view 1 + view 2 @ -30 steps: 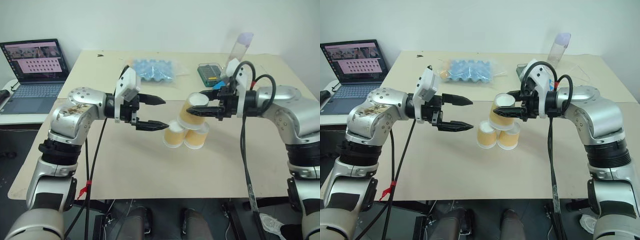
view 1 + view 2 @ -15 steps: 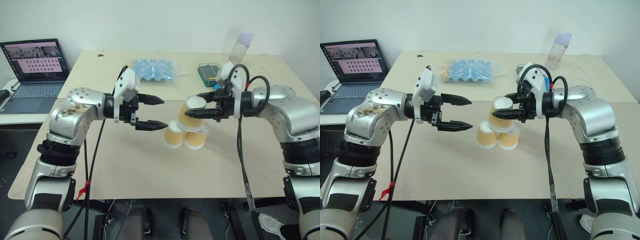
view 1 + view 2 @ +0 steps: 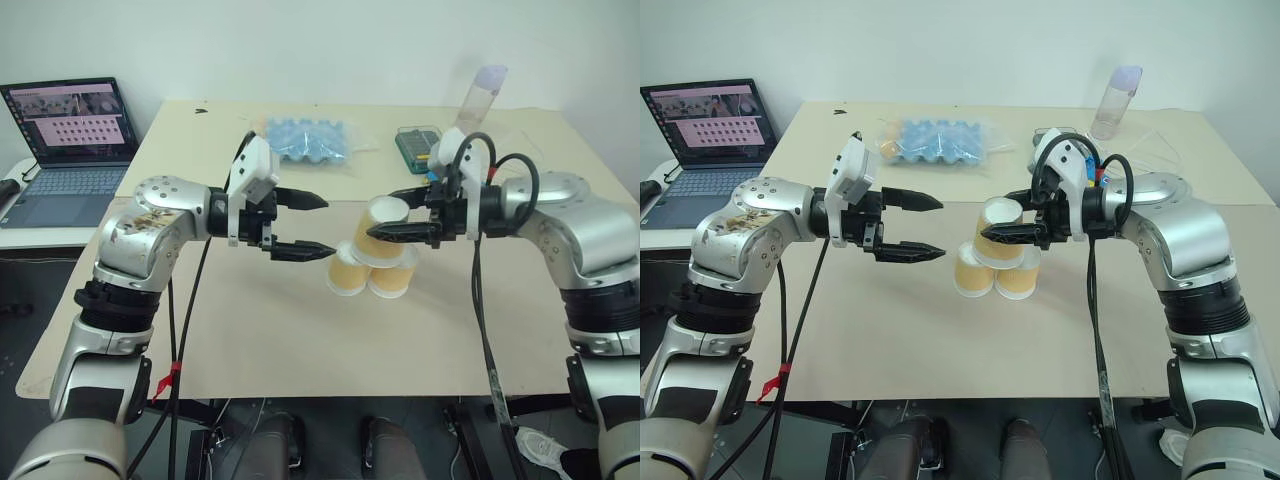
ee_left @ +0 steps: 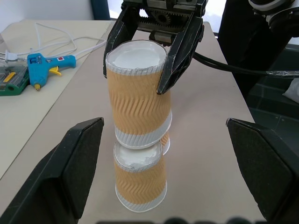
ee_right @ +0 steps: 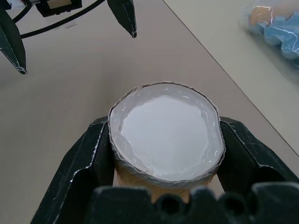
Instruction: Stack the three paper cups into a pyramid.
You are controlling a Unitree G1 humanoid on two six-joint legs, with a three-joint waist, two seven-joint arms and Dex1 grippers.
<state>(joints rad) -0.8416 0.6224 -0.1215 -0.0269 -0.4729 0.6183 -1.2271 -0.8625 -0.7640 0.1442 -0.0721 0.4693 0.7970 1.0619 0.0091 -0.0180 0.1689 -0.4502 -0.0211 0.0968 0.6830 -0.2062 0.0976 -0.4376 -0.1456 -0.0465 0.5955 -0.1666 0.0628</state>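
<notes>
Two paper cups [image 3: 348, 273] [image 3: 391, 277] stand upside down side by side on the tan table [image 3: 250, 340]. Over the gap between them is a third cup [image 3: 383, 227], also base up and slightly tilted, with my right gripper [image 3: 381, 218] shut on its upper part. In the left wrist view the top cup [image 4: 138, 95] has its rim at the top of a lower cup [image 4: 140, 179]; I cannot tell if it rests on it. The right wrist view shows the white base [image 5: 166, 137] squeezed between the black fingers [image 5: 91, 156]. My left gripper [image 3: 328, 226] hangs open just left of the stack, holding nothing.
A laptop [image 3: 70, 130] sits on a side table at the far left. At the back of the table are a bagged blue egg tray [image 3: 305, 145], a green box [image 3: 418, 147] and a tall translucent bottle [image 3: 485, 95]. A blue glue gun [image 4: 44, 63] lies near the green box.
The right gripper has brought its cup slightly lower and nearer the two standing cups. The left gripper has stayed where it was, still open.
</notes>
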